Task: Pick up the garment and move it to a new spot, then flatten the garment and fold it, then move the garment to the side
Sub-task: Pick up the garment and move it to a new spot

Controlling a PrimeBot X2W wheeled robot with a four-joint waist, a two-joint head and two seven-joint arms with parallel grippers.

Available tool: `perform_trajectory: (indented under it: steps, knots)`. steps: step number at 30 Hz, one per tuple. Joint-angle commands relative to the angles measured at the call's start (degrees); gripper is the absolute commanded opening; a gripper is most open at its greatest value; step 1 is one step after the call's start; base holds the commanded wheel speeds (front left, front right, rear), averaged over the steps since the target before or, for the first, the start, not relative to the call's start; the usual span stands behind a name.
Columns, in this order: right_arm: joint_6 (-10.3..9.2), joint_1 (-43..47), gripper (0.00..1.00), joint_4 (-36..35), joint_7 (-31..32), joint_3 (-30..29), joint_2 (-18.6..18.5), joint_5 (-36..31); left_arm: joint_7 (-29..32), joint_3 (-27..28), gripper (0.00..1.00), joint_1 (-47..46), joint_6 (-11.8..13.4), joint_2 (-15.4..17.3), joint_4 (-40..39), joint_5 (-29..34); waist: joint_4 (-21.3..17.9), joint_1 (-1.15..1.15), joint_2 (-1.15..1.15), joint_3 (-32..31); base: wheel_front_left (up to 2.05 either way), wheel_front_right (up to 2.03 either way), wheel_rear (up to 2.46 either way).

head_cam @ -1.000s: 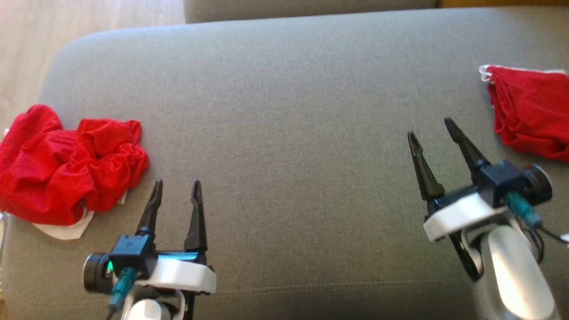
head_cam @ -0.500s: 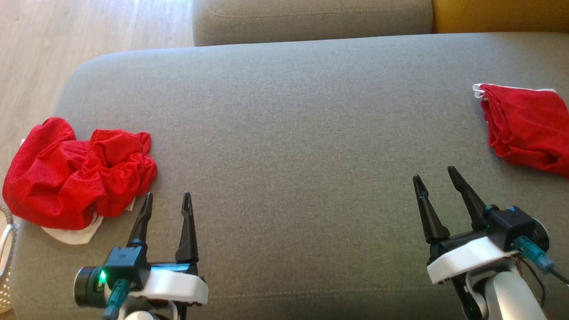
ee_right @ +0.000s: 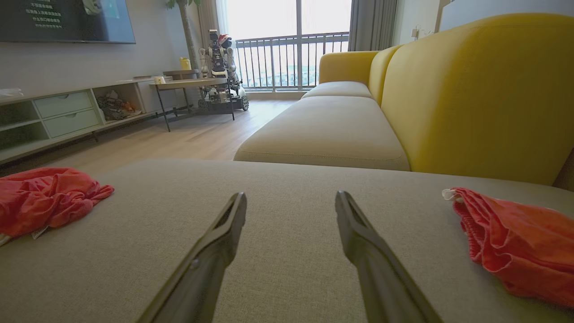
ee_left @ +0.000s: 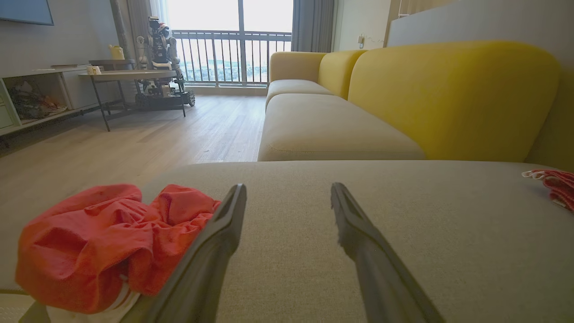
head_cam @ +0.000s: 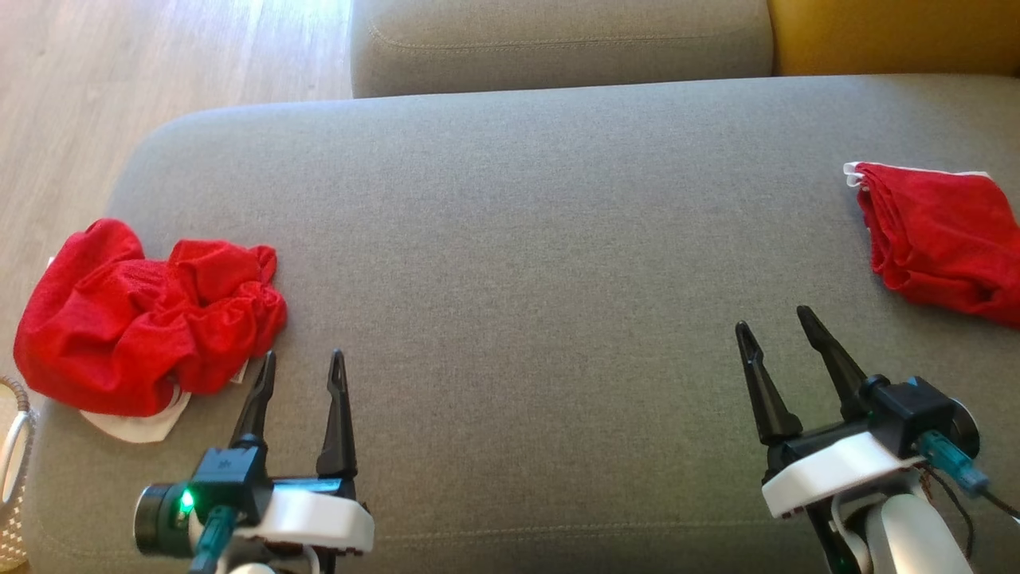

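Head view: left gripper (head_cam: 304,356) and right gripper (head_cam: 774,319) both spread, empty; crumpled garment (head_cam: 143,319) at the left end of the seat cushion (head_cam: 518,239), just beside the left gripper — a shallow pinch on one loose fold could slip.

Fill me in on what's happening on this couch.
Nothing is being held. The robot's left gripper and right gripper both hover open over the grey fabric sofa cushion. A crumpled red mesh garment lies beside the left gripper; a folded red mesh garment sits at the right edge.
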Motion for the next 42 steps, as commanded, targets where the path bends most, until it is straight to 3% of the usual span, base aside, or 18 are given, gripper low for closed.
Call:
perform_trajectory:
  steps: [1, 11, 33, 42]
  knots:
    - [-0.02, -0.57, 1.0, -2.04, -0.53, 1.21, 0.11, 0.39, -0.29, 1.77, 1.0, -1.4, 0.03, -0.07, -1.63, 0.7, 0.01, 0.0, 0.0, -0.05, 0.0, 0.0, 0.0]
    - [-0.02, -0.11, 1.0, -1.79, -0.53, 1.58, 0.11, 0.74, -0.29, 1.74, 1.0, -1.6, -0.01, -0.07, -0.94, 0.85, 2.15, 0.0, 0.0, -0.31, 0.0, 0.0, 0.0]
    - [-0.02, 2.98, 1.0, -2.43, -0.53, 4.09, 0.11, 0.7, -0.29, 1.7, 1.0, 0.62, 1.24, -0.07, -2.47, -0.3, 20.89, 0.0, 0.0, -0.59, 0.0, 0.0, 0.0]
    - [-0.02, 3.34, 1.0, -1.59, -0.53, 3.9, 0.12, -0.63, -0.29, 2.25, 1.0, 0.99, 1.87, -0.07, -2.74, -1.26, 22.26, 0.0, 0.0, 0.52, 0.0, 0.0, 0.0]
